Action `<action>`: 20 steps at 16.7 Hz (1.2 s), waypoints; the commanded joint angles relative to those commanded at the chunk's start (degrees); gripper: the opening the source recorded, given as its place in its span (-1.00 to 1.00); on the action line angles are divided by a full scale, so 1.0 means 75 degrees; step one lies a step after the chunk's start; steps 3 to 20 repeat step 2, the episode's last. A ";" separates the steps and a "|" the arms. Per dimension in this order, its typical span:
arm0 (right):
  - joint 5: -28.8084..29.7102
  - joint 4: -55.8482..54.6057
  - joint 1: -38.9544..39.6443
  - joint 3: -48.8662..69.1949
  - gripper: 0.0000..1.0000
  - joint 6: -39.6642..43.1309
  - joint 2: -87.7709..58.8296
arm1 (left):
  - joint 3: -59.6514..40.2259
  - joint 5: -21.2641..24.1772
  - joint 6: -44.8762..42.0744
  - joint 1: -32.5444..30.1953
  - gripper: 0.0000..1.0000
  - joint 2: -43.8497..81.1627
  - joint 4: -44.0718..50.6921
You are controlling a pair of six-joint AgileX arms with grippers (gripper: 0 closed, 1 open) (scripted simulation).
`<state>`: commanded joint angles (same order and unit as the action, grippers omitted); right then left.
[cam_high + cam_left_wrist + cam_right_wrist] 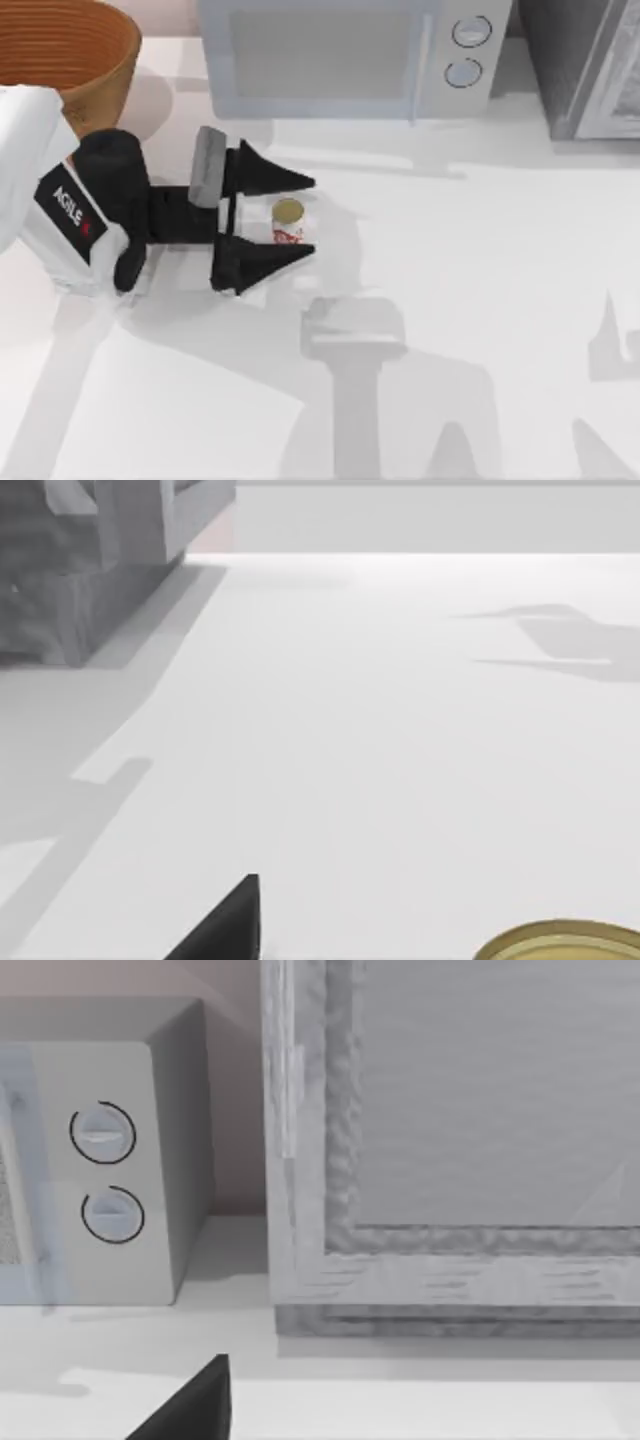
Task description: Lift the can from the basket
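The left gripper (300, 218) is hovering over the white table (480, 300) with jaws spread wide, the can (288, 222) standing upright between the fingertips, untouched, well right of the basket (75, 50) at the back-left corner.

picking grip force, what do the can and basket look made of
Can: probably metal, going by its dull gold lid, with a white, red-printed side that could be paper or paint. Basket: looks woven, wicker-like, with orange-brown ribbed rings inside and a matte finish.
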<state>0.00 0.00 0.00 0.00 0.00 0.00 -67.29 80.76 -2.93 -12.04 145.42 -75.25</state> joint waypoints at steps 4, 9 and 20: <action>0.0000 0.0000 0.0000 0.0000 1.00 0.0000 0.0000 | 0.0000 0.0000 0.0000 0.0000 1.00 0.0000 0.0000; 0.0000 0.0000 0.0000 0.0000 1.00 0.0000 0.0000 | 0.0000 0.0000 0.0000 0.0000 1.00 0.0000 0.0000; 0.0000 0.0000 0.0000 0.0000 1.00 0.0000 0.0000 | 0.0000 0.0000 0.0000 0.0000 1.00 0.0000 0.0000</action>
